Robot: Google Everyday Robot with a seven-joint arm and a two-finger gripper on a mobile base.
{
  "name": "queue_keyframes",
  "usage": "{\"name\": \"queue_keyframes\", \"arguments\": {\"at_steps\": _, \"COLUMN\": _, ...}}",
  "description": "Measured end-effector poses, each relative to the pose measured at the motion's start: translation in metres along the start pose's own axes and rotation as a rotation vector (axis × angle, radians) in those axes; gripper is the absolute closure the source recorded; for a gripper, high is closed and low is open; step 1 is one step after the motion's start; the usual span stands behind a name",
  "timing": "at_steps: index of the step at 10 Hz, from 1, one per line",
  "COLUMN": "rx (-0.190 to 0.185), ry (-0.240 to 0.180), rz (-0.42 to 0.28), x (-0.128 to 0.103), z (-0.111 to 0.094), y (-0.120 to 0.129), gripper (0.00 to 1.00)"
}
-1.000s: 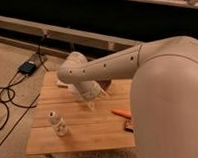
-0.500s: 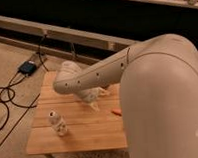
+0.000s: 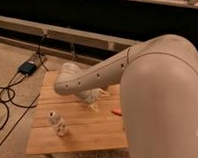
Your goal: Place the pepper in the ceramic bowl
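Arm is holding still over the bench, claw still empty.
The claw (image 3: pixel 94 103) is hovering released over mid-bench (image 3: pixel 80 137); the pepper (image 3: pixel 115 111) is lying untouched just to its right, partly hidden by the arm, so grasping is yet to come.

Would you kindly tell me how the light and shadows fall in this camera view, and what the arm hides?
Camera view: warm light on the wooden table, dark background; the pale arm fills the right foreground, covering the table's right side; the gripper hangs over the table's middle, shaded beneath the arm; only an end of the pepper shows beside the arm; no ceramic bowl shows.
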Motion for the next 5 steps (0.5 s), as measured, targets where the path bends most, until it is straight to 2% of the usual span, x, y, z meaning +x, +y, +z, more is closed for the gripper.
{"name": "queue_keyframes", "arguments": {"at_steps": 4, "rx": -0.001, "ry": 0.003, "rz": 0.0, "x": 0.0009, "z": 0.001, "y": -0.0001, "gripper": 0.35}}
{"name": "queue_keyframes", "arguments": {"at_steps": 5, "rx": -0.006, "ry": 0.018, "rz": -0.002, "x": 0.0046, "z": 0.0055, "y": 0.0009, "gripper": 0.35}}
